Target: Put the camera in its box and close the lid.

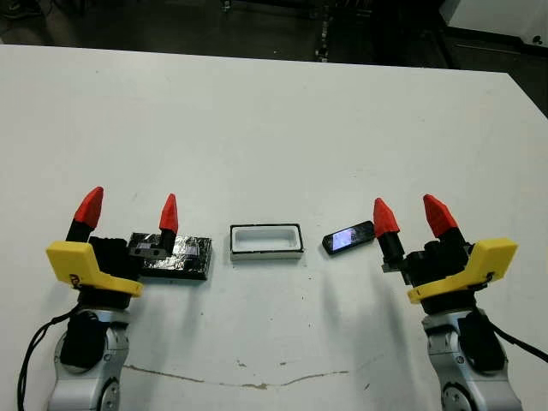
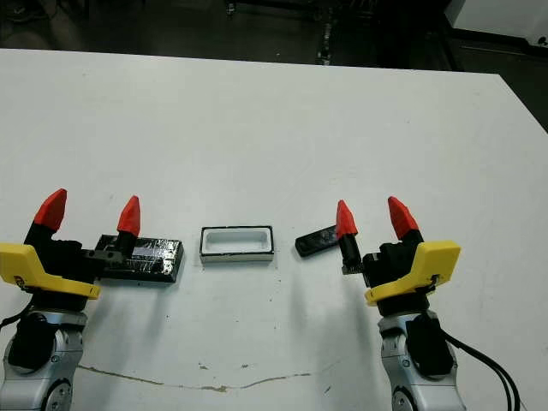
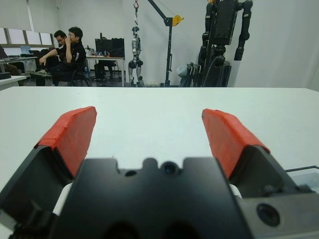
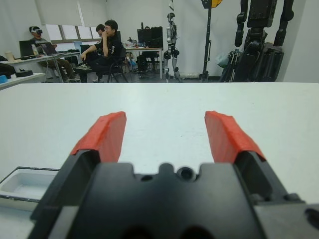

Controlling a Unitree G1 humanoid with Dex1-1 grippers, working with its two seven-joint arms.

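Camera (image 1: pixel 348 237) lies right of the box (image 1: pixel 266 241), both end effectors spread wide, empty

I see the white table (image 1: pixel 274 111) with a thin crack (image 1: pixel 231 381) at 6 o'clock. Beyond it, seated people (image 4: pixel 107 47) and idle robots (image 3: pixel 222 35).
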